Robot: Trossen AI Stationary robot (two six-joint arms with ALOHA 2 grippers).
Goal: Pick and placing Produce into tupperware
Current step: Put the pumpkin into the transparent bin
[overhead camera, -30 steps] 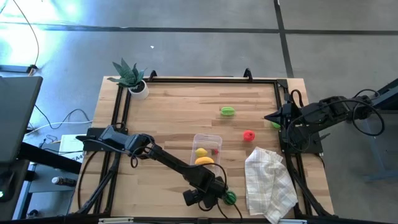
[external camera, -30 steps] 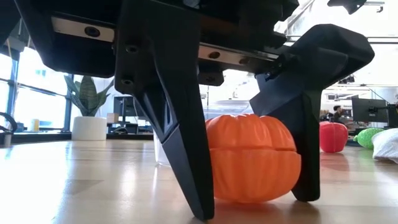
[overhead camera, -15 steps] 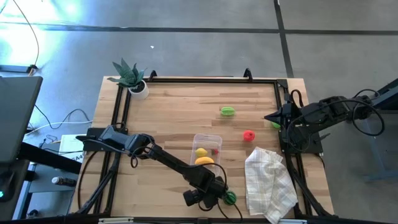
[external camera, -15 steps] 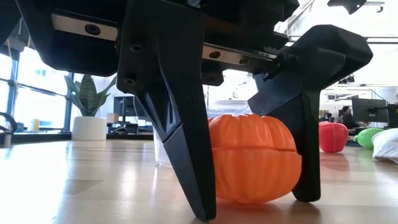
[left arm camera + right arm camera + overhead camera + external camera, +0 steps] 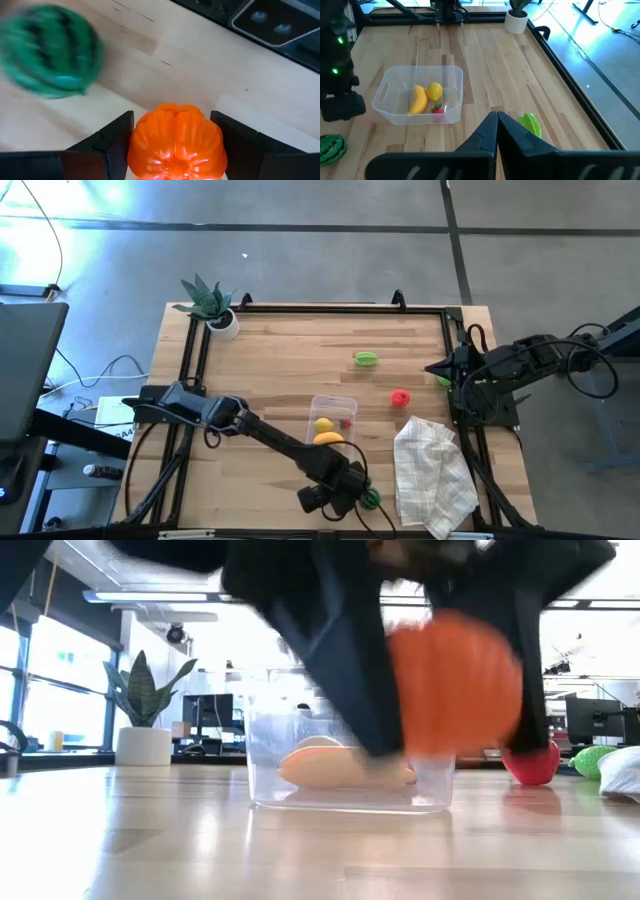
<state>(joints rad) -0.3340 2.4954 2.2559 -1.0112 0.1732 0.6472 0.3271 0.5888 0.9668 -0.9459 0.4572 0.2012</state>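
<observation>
My left gripper (image 5: 335,492) hangs over the near edge of the table, shut on an orange ribbed toy (image 5: 175,140), blurred in the low view (image 5: 455,680). A striped green watermelon (image 5: 371,498) lies on the table right beside it. The clear tupperware (image 5: 333,420) stands on the table and holds a banana (image 5: 418,100), a lemon (image 5: 435,91) and a small red piece (image 5: 437,112). A green toy (image 5: 367,359) and a red toy (image 5: 400,397) lie farther right. My right gripper (image 5: 496,120) waits shut at the table's right edge, by another green toy (image 5: 530,124). My left gripper pinches the orange ribbed toy between its two fingers, one finger (image 5: 115,145) on each of two opposite sides (image 5: 142,145). The fingers come from above, pointing down. The toy is lifted clear of the table, a short way up.
A white checked cloth (image 5: 432,470) lies crumpled at the near right. A spiky potted plant (image 5: 212,305) stands in the far left corner. A black frame (image 5: 320,307) runs around the table. Bare wood lies left of the tub.
My left gripper has risen from the table with the orange toy between its fingers. The toy, which sat on the wood, now hangs clear above it. In the low view gripper and toy have moved up and to the right, uncovering the tub behind them.
</observation>
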